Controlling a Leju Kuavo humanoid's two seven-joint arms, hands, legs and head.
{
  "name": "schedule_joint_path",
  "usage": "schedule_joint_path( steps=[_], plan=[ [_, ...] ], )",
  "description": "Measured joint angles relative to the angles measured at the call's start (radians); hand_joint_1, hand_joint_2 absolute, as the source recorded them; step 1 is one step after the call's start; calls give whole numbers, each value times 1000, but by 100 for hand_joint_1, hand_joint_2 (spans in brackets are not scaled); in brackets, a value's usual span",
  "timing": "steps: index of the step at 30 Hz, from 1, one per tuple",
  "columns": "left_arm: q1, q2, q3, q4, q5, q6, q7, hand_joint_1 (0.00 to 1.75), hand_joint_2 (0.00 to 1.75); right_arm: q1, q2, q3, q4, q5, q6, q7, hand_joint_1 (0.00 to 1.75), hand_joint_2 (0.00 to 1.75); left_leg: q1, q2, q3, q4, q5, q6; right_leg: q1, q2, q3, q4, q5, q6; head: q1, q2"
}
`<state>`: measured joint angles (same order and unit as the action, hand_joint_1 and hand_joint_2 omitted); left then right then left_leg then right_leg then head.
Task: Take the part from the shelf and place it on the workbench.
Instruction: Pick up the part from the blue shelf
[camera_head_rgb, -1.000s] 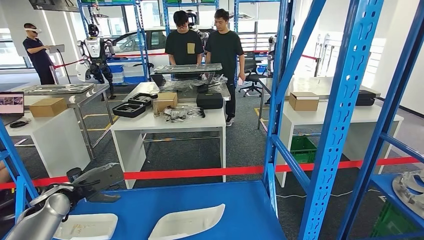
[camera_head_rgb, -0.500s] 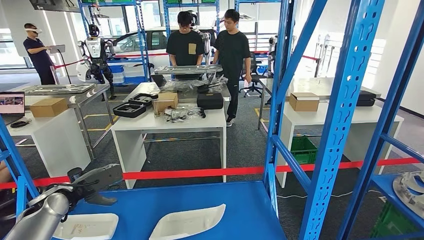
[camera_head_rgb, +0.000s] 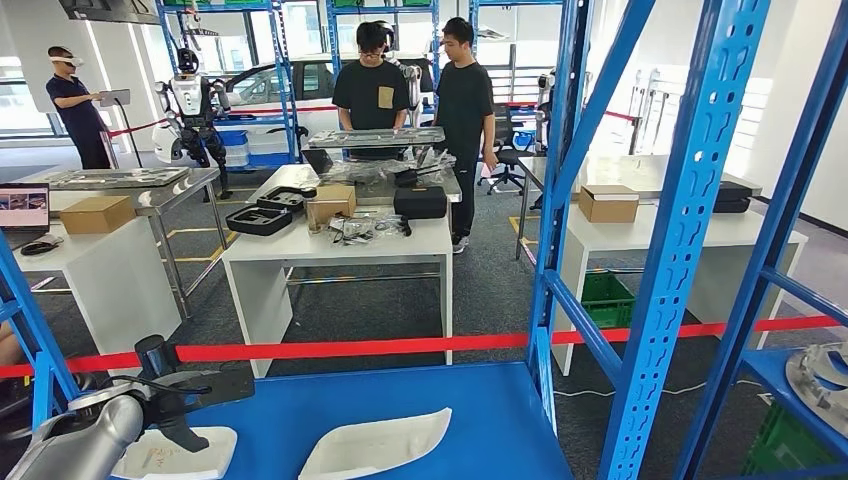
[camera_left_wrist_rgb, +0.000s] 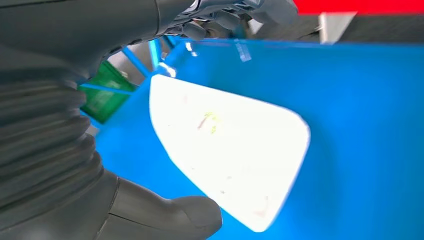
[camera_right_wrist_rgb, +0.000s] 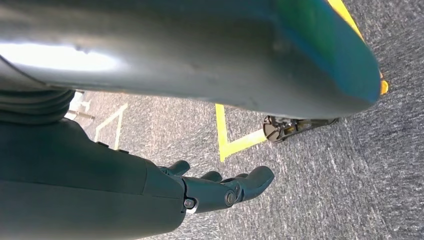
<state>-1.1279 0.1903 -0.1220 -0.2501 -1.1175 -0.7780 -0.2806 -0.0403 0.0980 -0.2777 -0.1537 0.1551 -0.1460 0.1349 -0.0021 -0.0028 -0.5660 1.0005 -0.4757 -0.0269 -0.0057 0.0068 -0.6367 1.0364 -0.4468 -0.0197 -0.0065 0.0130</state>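
left hand (camera_head_rgb: 170, 400): at the near left, above the left end of the blue shelf; dark fingers (camera_head_rgb: 190, 435) spread apart and pointing down towards the white part beneath, holding nothing; whether a fingertip touches the part cannot be told
left hand, wrist view (camera_left_wrist_rgb: 165, 215): thick grey thumb on one side of the white part, darker fingers on the other, the part lying free on the blue surface between them
right hand (camera_right_wrist_rgb: 220, 190): hangs low over grey carpet with yellow floor lines; fingers loosely curved and apart, nothing in them
left part (camera_head_rgb: 170, 455): white, flat, rounded wedge with faint marks on its face, lying on the shelf just under the left hand
second part (camera_head_rgb: 375, 445): same white shape, lying on the shelf to the right of the first, apart from it
shelf (camera_head_rgb: 440, 400): blue deck framed by blue perforated uprights (camera_head_rgb: 690, 200)
red tape (camera_head_rgb: 400, 346): stretched across just beyond the shelf
white table (camera_head_rgb: 330, 245): farther off, carrying cardboard boxes and black cases
people (camera_head_rgb: 370, 85): two in black shirts stand behind that table; a third stands at far left
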Motion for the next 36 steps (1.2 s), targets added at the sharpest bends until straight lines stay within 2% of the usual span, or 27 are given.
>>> schedule_joint_path(
  steps=[8,26,36],
  plan=[
    [29,-2,-76,12,-42,-9,37,0,175,0,0,0,0,1,0,-1,0,0,0,0,0,0,0,0,0,0,0,0,0,0,0,0],
    [84,16,-121,16,-60,-7,62,0,175,1,0,0,0,18,5,-11,0,0,0,0,0,0,0,0,0,0,0,0,0,0,0,0],
    [135,32,-159,20,-109,28,115,0,175,1,0,0,0,36,14,-15,0,0,0,0,0,0,0,0,0,0,0,0,0,0,0,0]
  ],
)
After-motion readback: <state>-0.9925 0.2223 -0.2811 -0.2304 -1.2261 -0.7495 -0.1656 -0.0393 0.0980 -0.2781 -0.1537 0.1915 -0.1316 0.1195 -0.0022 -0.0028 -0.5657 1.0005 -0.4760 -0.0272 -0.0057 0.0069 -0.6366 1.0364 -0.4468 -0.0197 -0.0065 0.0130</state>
